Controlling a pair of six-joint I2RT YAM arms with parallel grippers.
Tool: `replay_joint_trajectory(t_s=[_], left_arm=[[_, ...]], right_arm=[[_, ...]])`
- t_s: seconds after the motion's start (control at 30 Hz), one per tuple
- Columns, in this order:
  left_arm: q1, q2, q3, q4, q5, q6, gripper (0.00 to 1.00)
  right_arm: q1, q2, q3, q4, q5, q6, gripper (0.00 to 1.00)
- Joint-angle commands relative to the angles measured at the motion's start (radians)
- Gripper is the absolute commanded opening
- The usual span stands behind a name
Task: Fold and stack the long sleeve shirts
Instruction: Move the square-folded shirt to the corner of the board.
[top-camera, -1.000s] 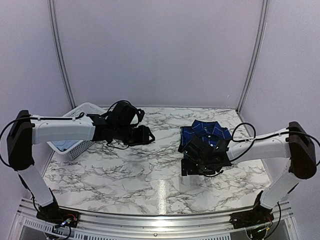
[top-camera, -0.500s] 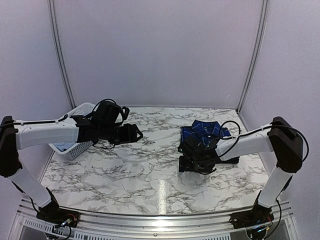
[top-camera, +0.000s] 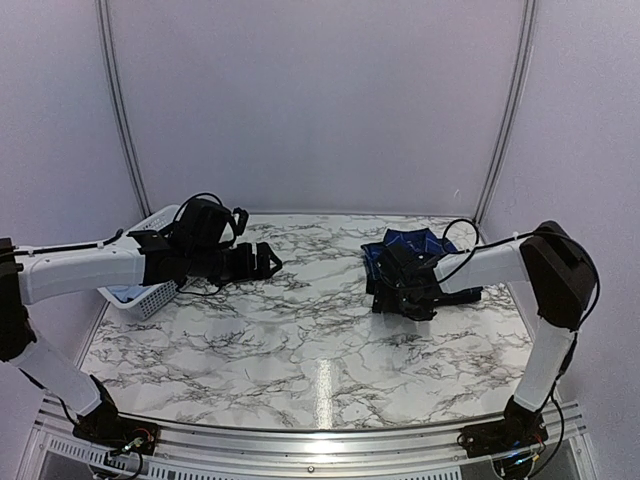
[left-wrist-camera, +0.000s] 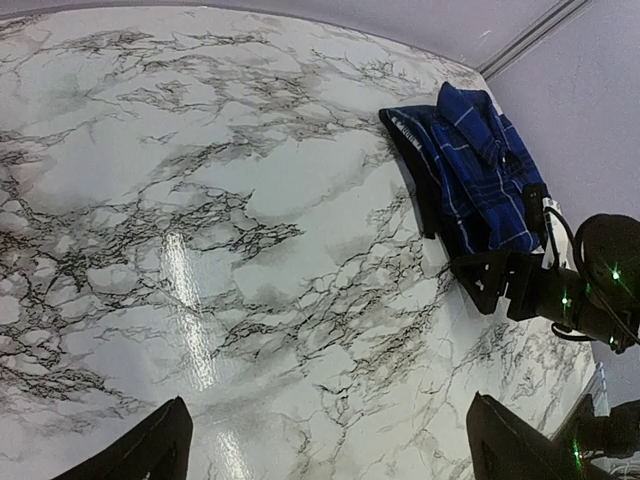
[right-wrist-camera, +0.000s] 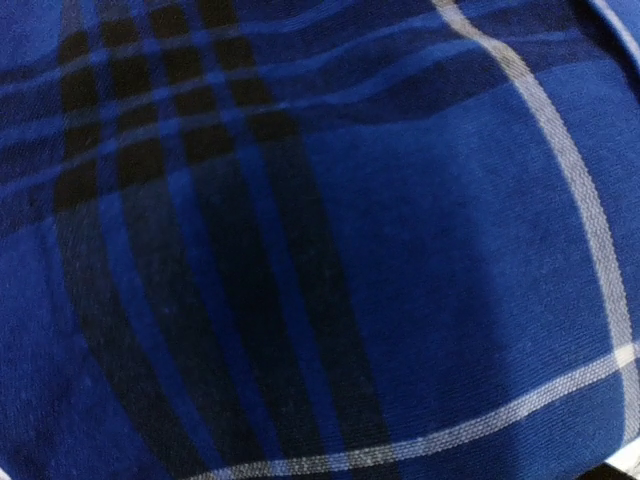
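Note:
The royal-blue-and-navy plaid shirt (top-camera: 418, 246) lies folded at the back right of the marble table (top-camera: 300, 340). It also shows in the left wrist view (left-wrist-camera: 480, 165), where a dark layer (left-wrist-camera: 424, 200) shows under its near edge. My right gripper (top-camera: 403, 292) presses down on the shirt's front edge. Plaid cloth (right-wrist-camera: 320, 240) fills the right wrist view and hides the fingers. My left gripper (top-camera: 266, 262) is open and empty above the table's left half, its fingertips (left-wrist-camera: 160, 445) wide apart. Pale blue cloth (top-camera: 122, 293) lies in the basket.
A white lattice basket (top-camera: 158, 222) stands at the table's left edge, partly under my left arm. The right gripper's black body (left-wrist-camera: 520, 285) shows beside the shirt in the left wrist view. Grey walls stand close behind and beside the table.
My left arm has drawn back to the left, toward the basket. My right gripper has moved farther back and down on the plaid shirt's front edge.

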Motion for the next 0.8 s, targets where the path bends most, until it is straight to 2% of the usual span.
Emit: replay_joint_trajectory(t_s=[0.0, 0.13, 0.27, 0.57, 0.77], left_arm=[[0.014, -0.045, -0.018, -0.006, -0.011, 0.025, 0.99], [0.026, -0.052, -0.022, -0.006, -0.009, 0.029, 0.99], [0.040, -0.066, -0.028, -0.009, 0.001, 0.032, 0.99], [0.050, -0.120, -0.039, -0.036, 0.007, 0.053, 0.99], [0.050, -0.128, -0.030, -0.040, 0.018, 0.044, 0.99]], right_arm=[[-0.080, 0.073, 0.046, 0.022, -0.063, -0.045, 0.99], [-0.093, 0.155, 0.188, -0.001, -0.066, -0.051, 0.99], [-0.103, 0.188, 0.233, 0.033, -0.128, -0.033, 0.99], [0.062, 0.178, 0.325, -0.003, -0.143, -0.069, 0.99], [0.026, 0.295, 0.527, 0.029, -0.239, -0.148, 0.98]])
